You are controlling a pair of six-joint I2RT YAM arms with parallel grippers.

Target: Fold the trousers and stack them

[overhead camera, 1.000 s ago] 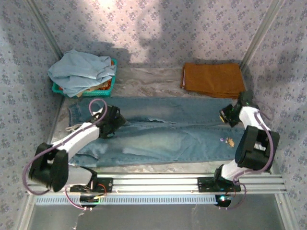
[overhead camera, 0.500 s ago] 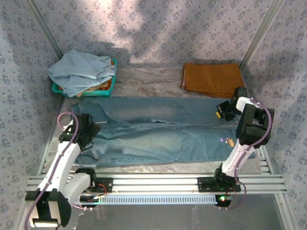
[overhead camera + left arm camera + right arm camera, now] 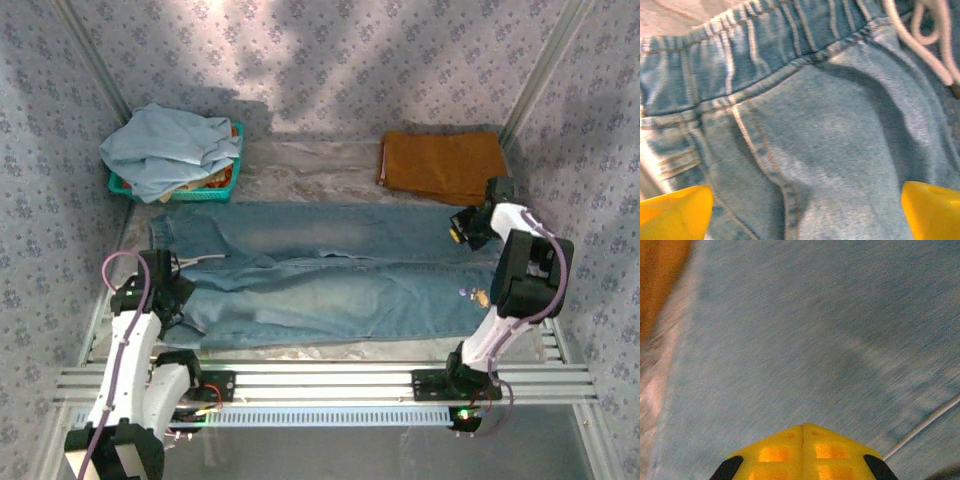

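Jeans (image 3: 330, 275) lie spread flat across the worktop (image 3: 300, 165), directly beneath both pincers. Left pincer (image 3: 805, 212) hovers spread wide over the waist end, with the elastic waistband (image 3: 715, 45) and white drawstring (image 3: 915, 39) just ahead of its yellow fingertips (image 3: 675, 210). Right pincer (image 3: 802, 432) is pressed shut, gripping nothing, above the leg end, and a folded rust-orange cloth (image 3: 442, 165) sits just beyond it. Farther out past the left pincer, a green basket (image 3: 237, 165) holds a pale blue cloth (image 3: 170, 150).

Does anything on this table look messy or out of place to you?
Mainly the pale blue cloth: it sits crumpled in a heap on the teal basket, spilling over its rim, while the orange cloth lies neatly folded. The trousers lie flat, with a white drawstring loose.
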